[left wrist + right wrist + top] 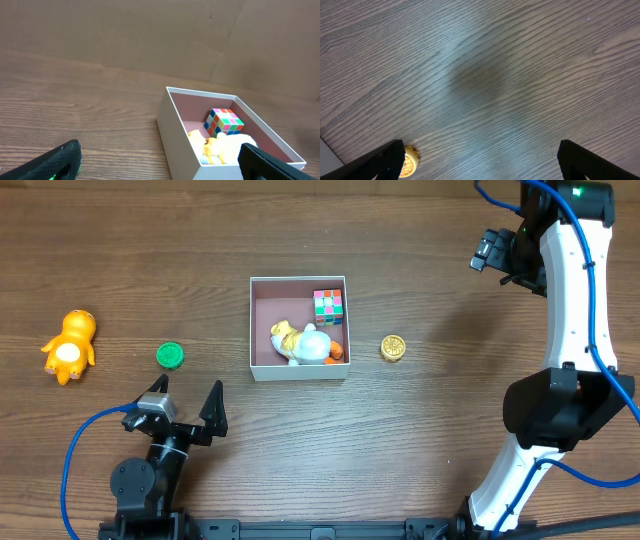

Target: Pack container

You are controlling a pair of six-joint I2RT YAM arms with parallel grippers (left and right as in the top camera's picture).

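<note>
You worked at a table with a brown wood-grain top. From overhead it filled the frame edge to edge, with the grain running left to right. Light was even and soft, and the shadows on the wood were short and blurred.

In the left wrist view a plain tan backdrop stood behind the table's far edge. It was flat and matte, possibly cardboard, but the picture was too soft to settle it. A thin slanted seam crossed its right part.

In the right wrist view the tabletop read greyer. It carried a diffuse dark shadow and, below that, a pale bluish sheen.
</note>
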